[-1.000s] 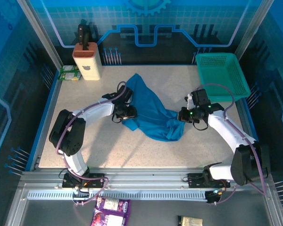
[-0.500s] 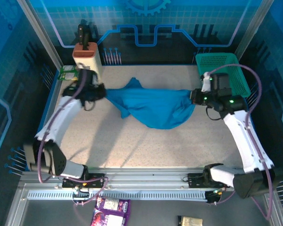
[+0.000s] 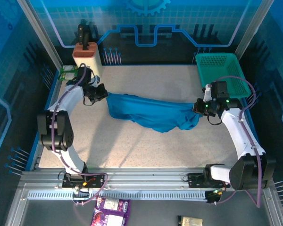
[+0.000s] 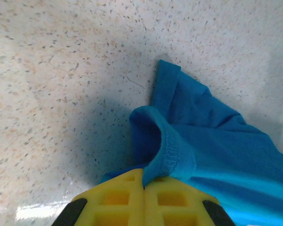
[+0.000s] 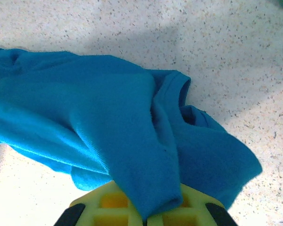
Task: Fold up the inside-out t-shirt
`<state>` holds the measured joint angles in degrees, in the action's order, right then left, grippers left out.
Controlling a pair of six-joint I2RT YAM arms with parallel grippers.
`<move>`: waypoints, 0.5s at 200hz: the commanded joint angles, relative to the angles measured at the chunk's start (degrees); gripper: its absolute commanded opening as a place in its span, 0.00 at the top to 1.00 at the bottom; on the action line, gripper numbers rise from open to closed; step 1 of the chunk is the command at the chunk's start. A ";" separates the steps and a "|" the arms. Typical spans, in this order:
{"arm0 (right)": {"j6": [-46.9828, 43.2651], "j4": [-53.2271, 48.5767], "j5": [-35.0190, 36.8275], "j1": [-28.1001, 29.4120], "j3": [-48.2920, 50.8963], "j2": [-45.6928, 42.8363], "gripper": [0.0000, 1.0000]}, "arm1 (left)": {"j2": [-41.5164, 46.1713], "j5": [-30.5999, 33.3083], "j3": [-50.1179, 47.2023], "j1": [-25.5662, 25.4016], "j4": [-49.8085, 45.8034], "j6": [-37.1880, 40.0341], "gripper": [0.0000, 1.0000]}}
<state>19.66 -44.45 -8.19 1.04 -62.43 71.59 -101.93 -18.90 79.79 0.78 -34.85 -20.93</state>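
The blue t-shirt (image 3: 153, 113) hangs stretched in a band across the middle of the table between my two grippers. My left gripper (image 3: 103, 94) is shut on the shirt's left end; in the left wrist view a hemmed edge (image 4: 172, 157) is pinched between the yellow fingers (image 4: 125, 195). My right gripper (image 3: 198, 107) is shut on the right end, where a thick fold of the t-shirt (image 5: 132, 141) drapes over the yellow fingertips (image 5: 198, 207). The middle of the cloth sags down to the tabletop.
A teal mesh basket (image 3: 221, 73) stands at the back right, just behind my right arm. A beige knife block (image 3: 87, 59) and a green packet (image 3: 68, 73) sit at the back left. The speckled tabletop (image 3: 132, 146) lies bare in front of the shirt.
Both grippers spread apart from the middle, pulling the bunched shirt into a stretched band. Since half a second ago both have come lower and nearer, and the cloth sags onto the table.
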 commanded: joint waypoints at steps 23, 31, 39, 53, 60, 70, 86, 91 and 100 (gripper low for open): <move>-0.93 2.06 0.58 -1.04 -0.71 1.06 1.00 | -3.08 5.39 7.22 -2.17 -2.49 3.24 0.88; -1.05 2.08 0.47 -1.08 -0.76 1.22 1.00 | -3.02 7.19 7.09 -2.42 -3.00 3.47 0.84; -1.08 2.25 0.42 -1.04 -0.60 1.34 1.00 | -2.65 9.46 6.77 -2.65 -3.55 3.69 0.82; -1.05 2.26 0.33 -1.03 -0.34 1.33 1.00 | -1.14 13.11 5.19 -2.89 -3.61 3.83 0.76; -1.03 2.35 0.30 -0.95 -0.11 1.28 1.00 | -0.33 14.30 4.44 -2.89 -3.69 3.80 0.74; -0.96 2.47 0.28 -1.02 0.11 1.44 1.00 | 0.75 15.18 3.58 -2.93 -3.94 3.73 0.71; -1.11 2.35 0.18 -0.87 0.38 1.66 1.00 | 2.56 16.74 2.21 -3.44 -4.60 4.00 0.66; -1.16 2.27 0.14 -0.84 0.38 1.79 1.00 | 3.12 17.47 1.78 -3.73 -4.88 4.12 0.65; -1.37 2.13 0.19 -0.81 0.36 1.99 1.00 | 4.02 18.86 1.35 -4.25 -5.48 4.23 0.63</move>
<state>19.40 -42.39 -7.97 1.04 -62.43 72.82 -102.59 -5.48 82.70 -2.15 -37.30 -17.78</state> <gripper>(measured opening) 0.077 0.349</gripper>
